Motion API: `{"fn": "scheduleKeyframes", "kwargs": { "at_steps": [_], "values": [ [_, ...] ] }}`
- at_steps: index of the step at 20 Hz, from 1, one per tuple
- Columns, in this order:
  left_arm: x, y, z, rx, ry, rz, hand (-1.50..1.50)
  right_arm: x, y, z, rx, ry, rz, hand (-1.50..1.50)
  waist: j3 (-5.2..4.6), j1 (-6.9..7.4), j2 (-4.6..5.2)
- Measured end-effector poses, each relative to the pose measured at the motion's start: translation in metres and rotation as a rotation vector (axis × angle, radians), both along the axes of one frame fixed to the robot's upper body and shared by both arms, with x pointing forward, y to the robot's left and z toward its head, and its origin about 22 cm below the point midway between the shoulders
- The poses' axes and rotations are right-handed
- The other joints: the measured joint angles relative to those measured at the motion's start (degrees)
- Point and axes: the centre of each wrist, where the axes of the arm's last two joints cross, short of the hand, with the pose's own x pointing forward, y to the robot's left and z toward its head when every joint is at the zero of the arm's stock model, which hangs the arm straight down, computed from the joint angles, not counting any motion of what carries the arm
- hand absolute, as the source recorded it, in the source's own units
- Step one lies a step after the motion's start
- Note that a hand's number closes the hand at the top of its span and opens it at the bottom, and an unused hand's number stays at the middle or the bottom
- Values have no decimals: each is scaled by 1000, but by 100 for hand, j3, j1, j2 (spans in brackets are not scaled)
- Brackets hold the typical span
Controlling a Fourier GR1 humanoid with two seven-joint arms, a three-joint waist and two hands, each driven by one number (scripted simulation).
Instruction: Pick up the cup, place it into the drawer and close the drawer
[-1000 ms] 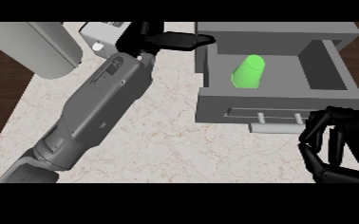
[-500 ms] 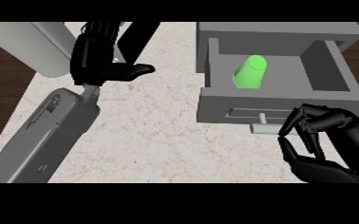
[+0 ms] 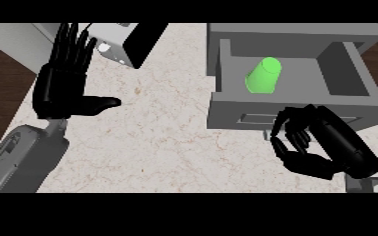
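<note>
cup in the open drawer, right hand curled at the drawer front, left hand flat and open at the left.

nearest, right hand (image 3: 325,147) sits low right, fingers curled inward with nothing visibly held, right in front of the grey drawer front (image 3: 244,117); contact with the handle can't be told. left hand (image 3: 63,82) is over the marble counter (image 3: 162,140) on the left, fingers straight and spread, thumb out to the side, holding nothing, grey forearm (image 3: 26,160) below it. further back, green cup (image 3: 263,75) lies inside the drawer (image 3: 342,70), which is pulled out, cup toward the left part of the compartment, well apart from both hands. farthest, a grey-and-black appliance (image 3: 129,42) sits at the counter's back, top left.
</note>
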Motion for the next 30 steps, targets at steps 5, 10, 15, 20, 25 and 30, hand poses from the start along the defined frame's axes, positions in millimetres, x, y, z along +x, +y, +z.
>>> {"fn": "scheduleKeyframes", "kwargs": {
  "at_steps": [5, 10, 15, 20, 25, 30],
  "values": [
    [-18, 29, -12, -5, 10, 11, -150, 17, 22, -32, -115, -17, -2, -150, -1, -57, 6],
    [-33, 50, -22, -2, 11, 18, -150, 40, 26, -66, -198, 12, -19, -150, 1, -87, 10],
    [-41, 64, -25, -13, 9, 23, -150, 67, 31, -89, -277, 41, -22, -150, 0, -100, 13],
    [-49, 87, -36, -19, 7, 19, -150, 91, 40, -109, -301, 66, -26, -150, 0, -106, 17],
    [-54, 97, -40, -19, -1, 17, -150, 125, 32, -113, -262, 70, -7, -150, 0, -27, 14],
    [-57, 96, -41, -26, -3, -6, -150, 153, 19, -105, -217, 83, 21, -150, -9, 49, -6]
  ]
}}
